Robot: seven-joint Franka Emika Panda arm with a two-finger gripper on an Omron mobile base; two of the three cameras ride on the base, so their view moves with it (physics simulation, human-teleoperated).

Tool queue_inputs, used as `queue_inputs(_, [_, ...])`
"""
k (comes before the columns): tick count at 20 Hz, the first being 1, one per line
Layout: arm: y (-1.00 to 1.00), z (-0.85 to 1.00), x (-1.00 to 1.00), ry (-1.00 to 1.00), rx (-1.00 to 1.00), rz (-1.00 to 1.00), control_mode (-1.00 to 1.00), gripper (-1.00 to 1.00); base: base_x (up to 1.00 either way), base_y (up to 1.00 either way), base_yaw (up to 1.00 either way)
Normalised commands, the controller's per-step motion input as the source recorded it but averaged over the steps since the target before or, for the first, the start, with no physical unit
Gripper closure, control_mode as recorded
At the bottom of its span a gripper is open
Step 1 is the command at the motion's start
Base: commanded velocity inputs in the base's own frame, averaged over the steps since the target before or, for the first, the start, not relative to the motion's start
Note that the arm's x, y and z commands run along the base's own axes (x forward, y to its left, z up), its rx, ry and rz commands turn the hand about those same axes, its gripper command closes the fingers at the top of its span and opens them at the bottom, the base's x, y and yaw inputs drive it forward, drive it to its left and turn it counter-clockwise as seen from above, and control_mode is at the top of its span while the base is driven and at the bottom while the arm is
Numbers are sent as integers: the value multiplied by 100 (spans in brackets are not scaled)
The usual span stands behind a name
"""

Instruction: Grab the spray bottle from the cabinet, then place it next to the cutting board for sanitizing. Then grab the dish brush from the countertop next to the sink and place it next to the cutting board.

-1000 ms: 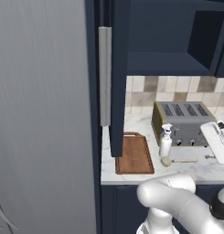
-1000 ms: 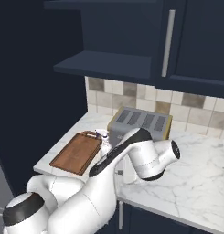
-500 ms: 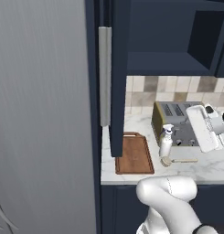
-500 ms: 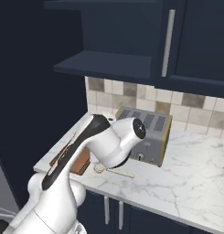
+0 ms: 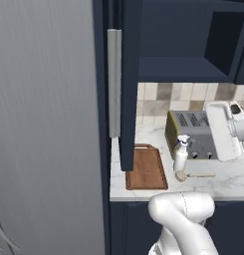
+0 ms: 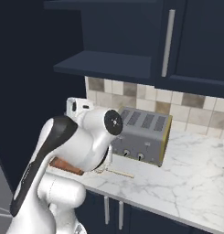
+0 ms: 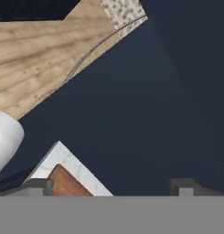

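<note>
White spray bottle (image 5: 181, 153) — left base view

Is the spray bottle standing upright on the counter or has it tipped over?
Upright. The spray bottle stands on the countertop in front of the toaster, trigger head on top, with the dish brush lying beside its base.

On the countertop (image 5: 228, 182) at centre right of the left base view: one cutting board (image 5: 146, 169), one spray bottle (image 5: 181, 153), one dish brush (image 5: 193, 175) and one toaster (image 5: 190, 133) with what look like four slots, though they blur. One grey bar handle (image 5: 113, 82) stands at upper centre.
</note>
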Motion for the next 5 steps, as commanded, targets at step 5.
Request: queue_inputs(5, [20, 54, -51, -14, 0, 3, -100, -100, 0, 0, 0])
